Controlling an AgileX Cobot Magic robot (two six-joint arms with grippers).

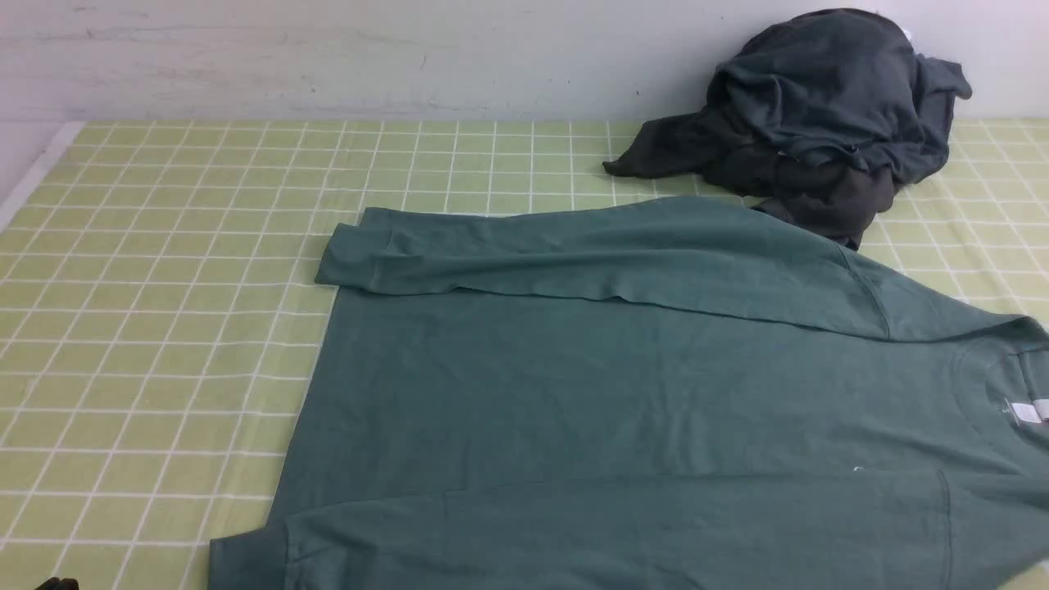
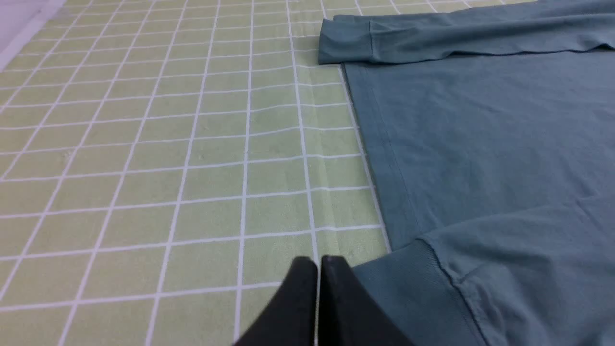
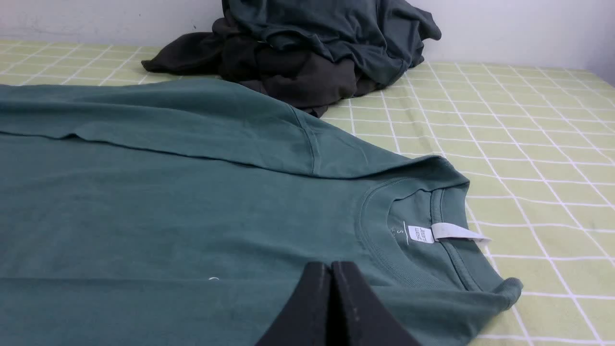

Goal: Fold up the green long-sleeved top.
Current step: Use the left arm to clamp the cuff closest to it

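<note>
Two-handed, gripping nothing: left claw (image 2: 319,262) pressed together beside near cuff (image 2: 403,283), right claw (image 3: 331,266) likewise by collar (image 3: 379,245). Facing green long-sleeved top (image 1: 615,385) flat on bench (image 1: 164,287), sleeves laid inward. Next, probably: spread open, pinch edges, fold body over.

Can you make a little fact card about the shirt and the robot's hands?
Top: green long-sleeved top, spread flat, sleeves laid along its body
Label: white neck label
Behind: pile of dark clothes by the wall
Cover: green checked tablecloth
Left gripper: jaws shut, empty, by a cuff
Right gripper: jaws shut, empty, by the collar
</note>
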